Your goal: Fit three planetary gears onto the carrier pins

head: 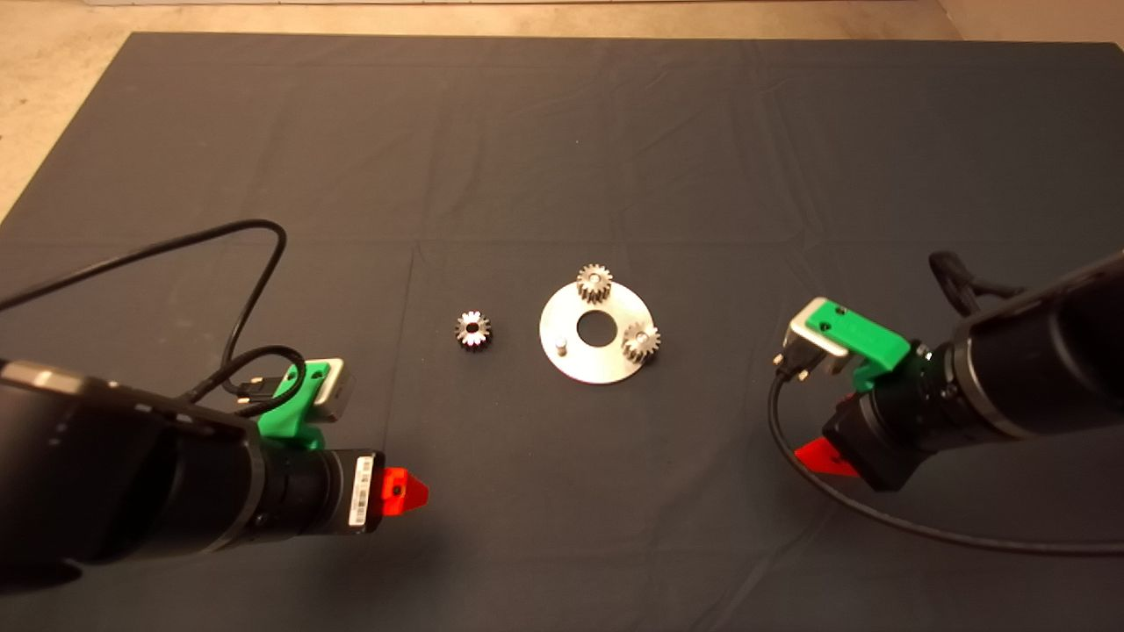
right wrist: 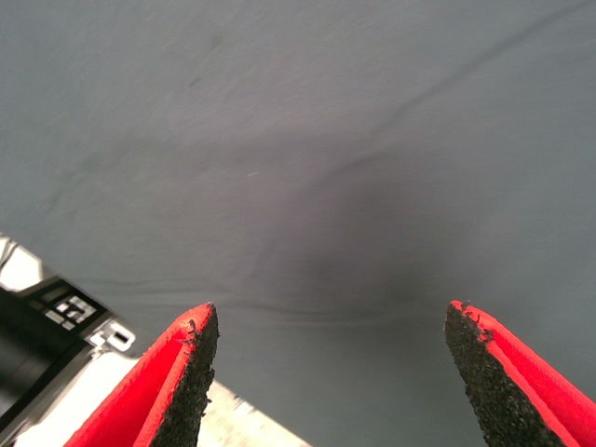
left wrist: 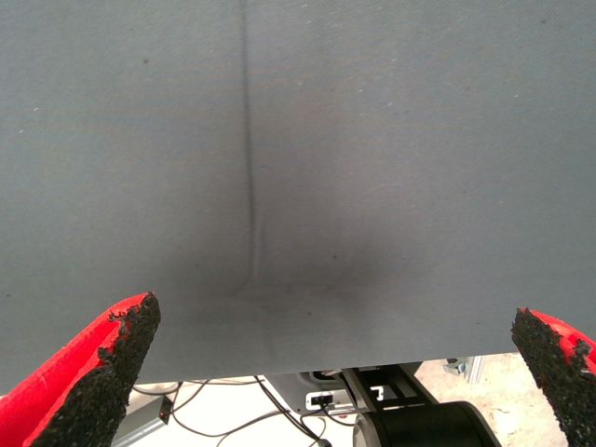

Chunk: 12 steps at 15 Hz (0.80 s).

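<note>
Two planetary gears already sit on the carrier disc (head: 597, 351): one (head: 594, 283) on the pin at the disc's far rim, the other (head: 641, 341) on the pin at its right rim. The third pin (head: 559, 344) stands bare near the disc's left rim, and the last loose gear (head: 473, 330) lies flat on the mat just left of the disc, apart from it.

The left gripper (left wrist: 326, 372) hovers nearer the viewer and well left of the disc, its fingers spread wide over bare cloth. The right gripper (right wrist: 331, 372) waits well right of the disc, about half open, holding nothing.

The left arm looks best placed. It should pinch the loose gear across its teeth, keep it level, centre the bore over the bare pin, and lower gently so the teeth don't jam against the neighbours.

The dark mat (head: 562, 149) shows fold creases; pale floor lies beyond its far edge.
</note>
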Motion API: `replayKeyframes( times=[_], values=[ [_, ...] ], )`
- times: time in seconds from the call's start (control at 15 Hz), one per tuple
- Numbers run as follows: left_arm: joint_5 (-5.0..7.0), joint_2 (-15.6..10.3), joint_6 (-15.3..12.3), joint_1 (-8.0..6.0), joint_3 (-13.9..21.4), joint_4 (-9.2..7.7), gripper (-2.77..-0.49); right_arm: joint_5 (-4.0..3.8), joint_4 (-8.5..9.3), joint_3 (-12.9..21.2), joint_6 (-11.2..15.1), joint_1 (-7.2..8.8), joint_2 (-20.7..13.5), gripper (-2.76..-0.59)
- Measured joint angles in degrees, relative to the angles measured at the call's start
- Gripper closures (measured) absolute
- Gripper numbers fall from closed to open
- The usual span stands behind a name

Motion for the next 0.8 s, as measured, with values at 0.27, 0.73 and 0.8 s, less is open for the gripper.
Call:
replayKeyframes(
  times=[0.27,0.73,0.8],
  values=[
    [0.02,1.1,1.5,0.00,0.0,0.00,-2.75,0.20,-3.00,0.4,0.0,-2.69,-1.1,-1.78],
    [-0.04,5.4,8.9,0.00,0.0,3.10,-2.75,0.22,-3.74,1.9,0.3,-3.10,-4.1,-1.78],
    [0.00,5.4,10.6,-0.01,0.0,4.37,-2.75,0.23,-3.74,2.2,0.3,-3.10,-4.9,-1.78]
  ],
)
